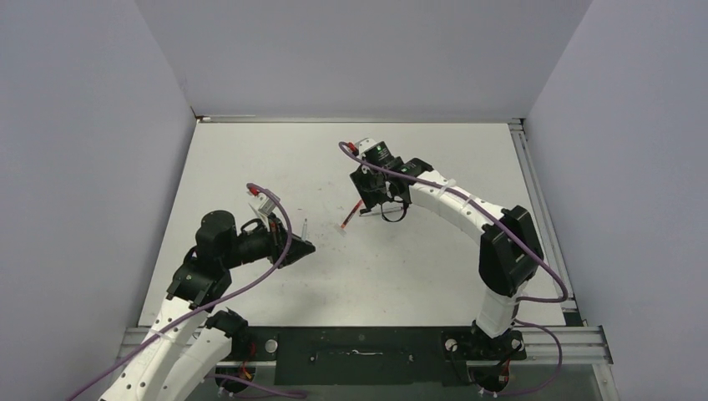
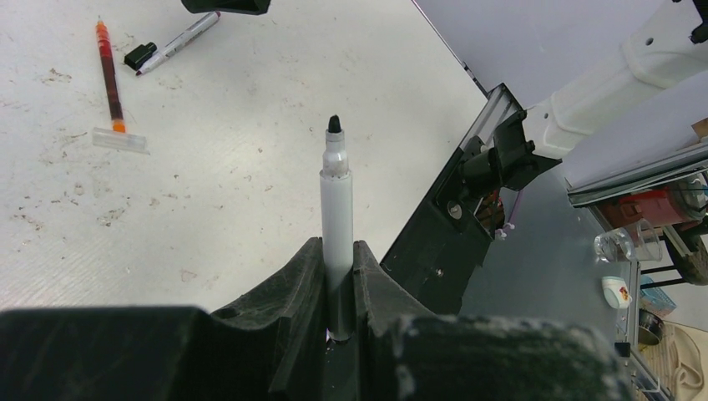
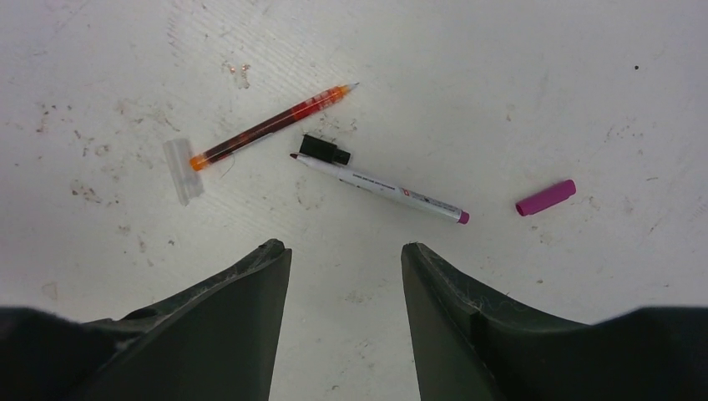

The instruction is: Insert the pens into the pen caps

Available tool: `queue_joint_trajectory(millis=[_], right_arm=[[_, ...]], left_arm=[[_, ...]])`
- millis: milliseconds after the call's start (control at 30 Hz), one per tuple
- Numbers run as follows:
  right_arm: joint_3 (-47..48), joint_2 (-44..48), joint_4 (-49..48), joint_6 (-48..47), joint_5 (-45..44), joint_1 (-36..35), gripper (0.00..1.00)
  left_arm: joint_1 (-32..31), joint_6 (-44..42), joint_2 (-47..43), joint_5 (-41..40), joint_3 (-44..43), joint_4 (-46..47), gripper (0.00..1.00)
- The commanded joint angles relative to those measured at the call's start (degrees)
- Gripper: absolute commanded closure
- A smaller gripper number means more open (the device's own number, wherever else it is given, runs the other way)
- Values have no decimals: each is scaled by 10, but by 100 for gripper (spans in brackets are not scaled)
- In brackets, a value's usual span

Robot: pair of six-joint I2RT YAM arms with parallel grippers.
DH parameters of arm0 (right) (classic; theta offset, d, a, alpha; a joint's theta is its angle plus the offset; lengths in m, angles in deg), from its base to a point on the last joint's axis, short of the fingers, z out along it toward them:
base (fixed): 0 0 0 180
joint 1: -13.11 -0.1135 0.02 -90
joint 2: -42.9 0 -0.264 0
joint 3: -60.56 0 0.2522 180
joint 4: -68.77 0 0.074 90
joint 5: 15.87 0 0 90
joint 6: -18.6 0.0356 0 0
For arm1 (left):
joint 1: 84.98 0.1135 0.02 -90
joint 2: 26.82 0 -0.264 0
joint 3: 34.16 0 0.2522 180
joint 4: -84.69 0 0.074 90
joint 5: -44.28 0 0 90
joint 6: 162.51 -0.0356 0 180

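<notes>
My left gripper [image 2: 338, 246] is shut on a pale grey pen [image 2: 336, 200], which stands out past the fingertips with its bare black tip forward. On the table lie a red pen [image 3: 271, 125] with a clear cap [image 3: 182, 171] at its blunt end, a white pen [image 3: 380, 185] with a magenta end, a small black cap [image 3: 324, 150] beside that pen's tip, and a magenta cap [image 3: 545, 198] off to the right. My right gripper [image 3: 345, 249] hangs open above the table just short of these, holding nothing.
A black base plate [image 2: 442, 242] and metal rail run along the near table edge beside the left gripper. The table top [image 1: 434, 267] is white with scuff marks. Grey walls close in the back and both sides.
</notes>
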Motion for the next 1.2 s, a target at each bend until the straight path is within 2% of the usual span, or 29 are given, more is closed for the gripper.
queue_joint_trajectory(millis=[0,533,867,1167], right_arm=[[39,-29,-1,7,-32,16,49],[83,-171,-16,8,-58,51,53],[48,-172,-23,-8,-36,52,53],[15,-160,-33,-26,-18,40,47]], left_arm=[[-6,-15,-3,-5,-2,2,100],[-11,-17,-4,-14,-2,-4,100],[-12,-17,-2,-17,-2,-4,100],[-12,-17,-1,-15,-2,-4,100]])
